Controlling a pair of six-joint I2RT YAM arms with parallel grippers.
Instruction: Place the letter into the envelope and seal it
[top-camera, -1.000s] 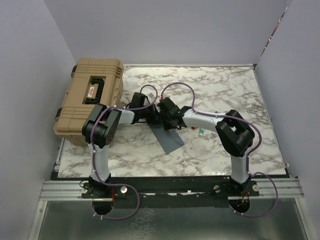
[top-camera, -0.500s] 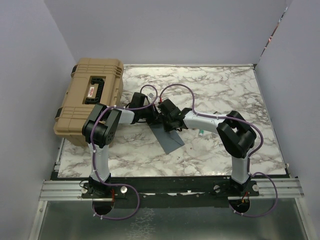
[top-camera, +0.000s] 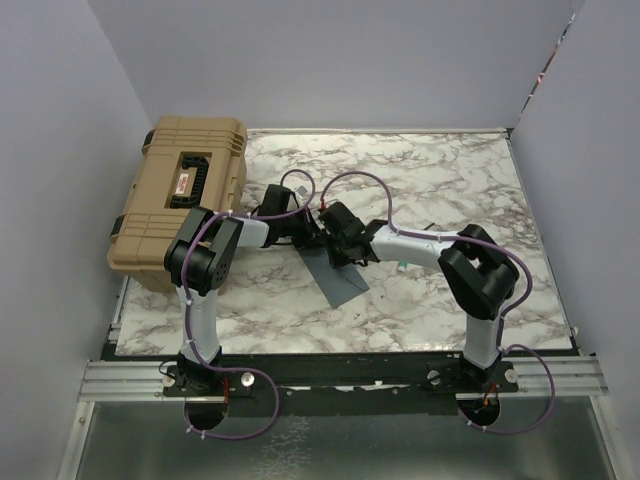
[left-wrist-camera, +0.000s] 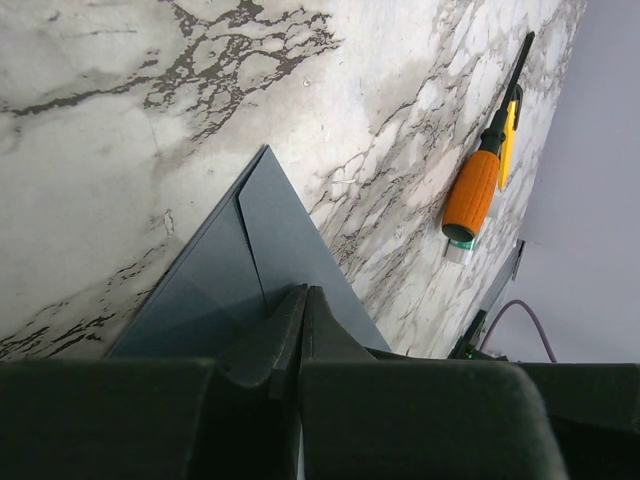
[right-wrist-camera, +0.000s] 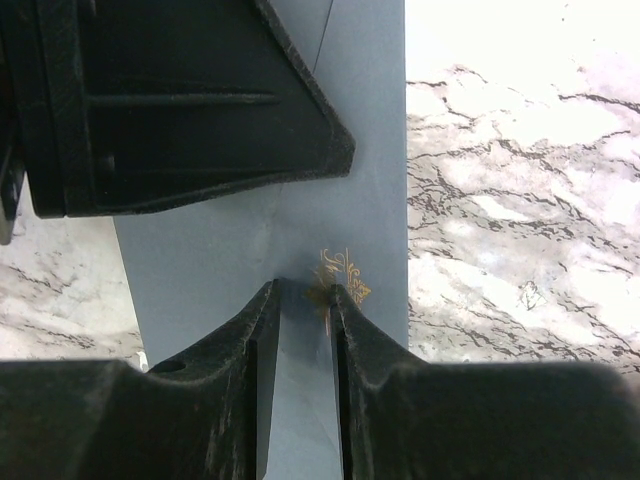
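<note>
Envelope (top-camera: 340, 285): it is lying flat on the marble table (top-camera: 450, 170), near the middle, beneath both grippers. Fold seams are showing in the left wrist view, and a gold emblem (right-wrist-camera: 340, 280) is showing on its face.

Left gripper (left-wrist-camera: 303, 305): its jaws are sitting fully together with nothing between them, tips down at the envelope's surface.

Right gripper (right-wrist-camera: 300, 300): it is facing the left gripper, just beside it. Its jaws are standing narrowly apart, tips meeting the envelope at the emblem, and no clamp is showing.

Other items: 1 orange-handled screwdriver (left-wrist-camera: 478, 190) is lying on the table, apart from the envelope. 1 tan case (top-camera: 185, 195) is sitting at the table's far left edge.
</note>
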